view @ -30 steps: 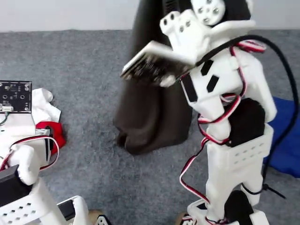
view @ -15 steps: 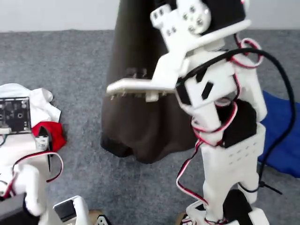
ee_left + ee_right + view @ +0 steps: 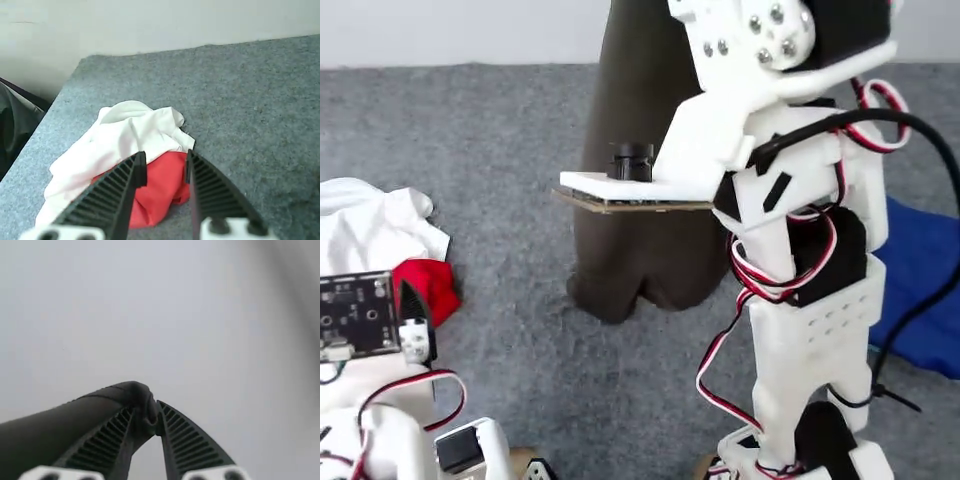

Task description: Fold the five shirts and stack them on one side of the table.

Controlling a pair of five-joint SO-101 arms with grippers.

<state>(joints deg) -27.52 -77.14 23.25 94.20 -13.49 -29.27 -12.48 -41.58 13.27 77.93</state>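
Right gripper (image 3: 151,415): clenching a fold of the dark brown shirt (image 3: 640,180), which is hanging at upper centre of the high view. Left gripper (image 3: 165,159): hovering released over the red shirt (image 3: 160,195) and white shirt (image 3: 120,135). Blue shirt (image 3: 920,290): lying at right edge

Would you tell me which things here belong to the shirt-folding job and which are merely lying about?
Job: dark shirt, hanging from the right gripper; white shirt; red shirt; blue shirt.
Not part of it: grey table cover; pale wall.
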